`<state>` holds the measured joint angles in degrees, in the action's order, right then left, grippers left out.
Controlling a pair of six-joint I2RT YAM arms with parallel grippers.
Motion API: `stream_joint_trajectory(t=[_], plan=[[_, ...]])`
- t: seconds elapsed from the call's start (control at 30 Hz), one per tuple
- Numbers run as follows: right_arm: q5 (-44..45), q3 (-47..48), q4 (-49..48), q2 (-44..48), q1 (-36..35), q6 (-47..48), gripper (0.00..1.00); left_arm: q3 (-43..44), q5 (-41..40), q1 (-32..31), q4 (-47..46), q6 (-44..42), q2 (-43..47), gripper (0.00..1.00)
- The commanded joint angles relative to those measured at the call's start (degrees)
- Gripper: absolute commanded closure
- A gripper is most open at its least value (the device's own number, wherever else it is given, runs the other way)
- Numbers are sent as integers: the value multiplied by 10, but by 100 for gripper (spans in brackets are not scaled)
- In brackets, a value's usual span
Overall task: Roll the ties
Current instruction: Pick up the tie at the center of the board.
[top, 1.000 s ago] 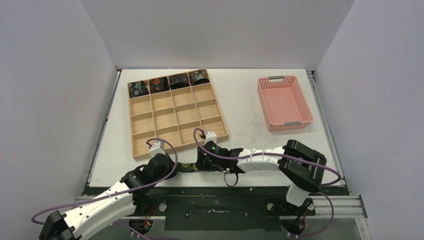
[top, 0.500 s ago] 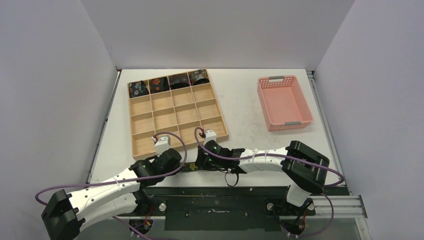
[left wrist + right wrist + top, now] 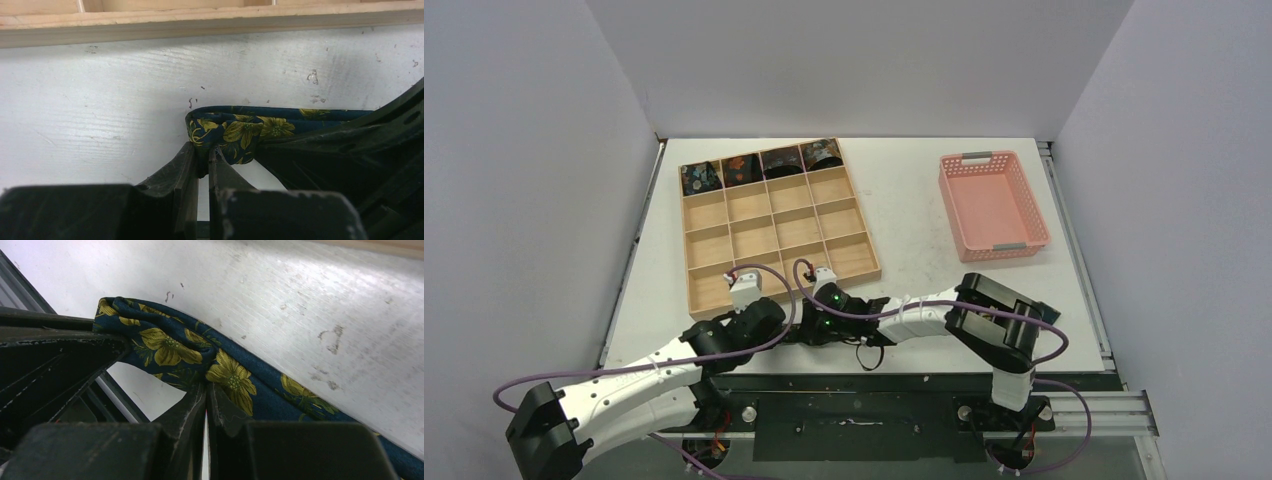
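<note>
A dark navy tie with yellow flowers [image 3: 235, 127] lies near the table's front edge, one end folded over. My left gripper [image 3: 204, 160] is shut on that folded end. My right gripper [image 3: 206, 390] is shut on the same tie [image 3: 175, 347] just beside it, and its black fingers [image 3: 350, 150] fill the right of the left wrist view. From above, both grippers meet in front of the tray, left [image 3: 769, 325] and right [image 3: 809, 330], with little of the tie [image 3: 796, 337] showing between them. Several rolled ties [image 3: 742, 168] sit in the tray's back row.
The wooden compartment tray [image 3: 769, 212] stands just behind the grippers, its front wall [image 3: 200, 25] close to the tie. A pink plastic basket [image 3: 992, 205] sits at the back right. The table's front edge and metal rail run directly below the grippers.
My right gripper has slid left toward the left gripper and closed its jaws on the tie. The left gripper turned a little, keeping its grip.
</note>
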<state>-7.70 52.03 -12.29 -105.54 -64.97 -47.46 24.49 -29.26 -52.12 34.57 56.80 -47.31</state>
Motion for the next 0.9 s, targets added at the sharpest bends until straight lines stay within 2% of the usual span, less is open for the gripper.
stream_joint_trajectory(t=[0.0,0.3,0.6,0.67,0.87], plan=[[-17,22,-28,-25,-4,-15,95,20,-5,-5,1,5,13,100],[-24,40,-36,-70,-5,-23,95,39,7,-26,-6,-1,22,100],[-47,31,-97,-112,-2,-36,95,59,14,-54,-81,-38,3,100],[-47,21,-108,-104,-1,-36,95,67,7,-60,-87,-44,-17,100],[-27,-4,-93,-31,4,-25,95,88,-62,-76,-17,-38,-56,100]])
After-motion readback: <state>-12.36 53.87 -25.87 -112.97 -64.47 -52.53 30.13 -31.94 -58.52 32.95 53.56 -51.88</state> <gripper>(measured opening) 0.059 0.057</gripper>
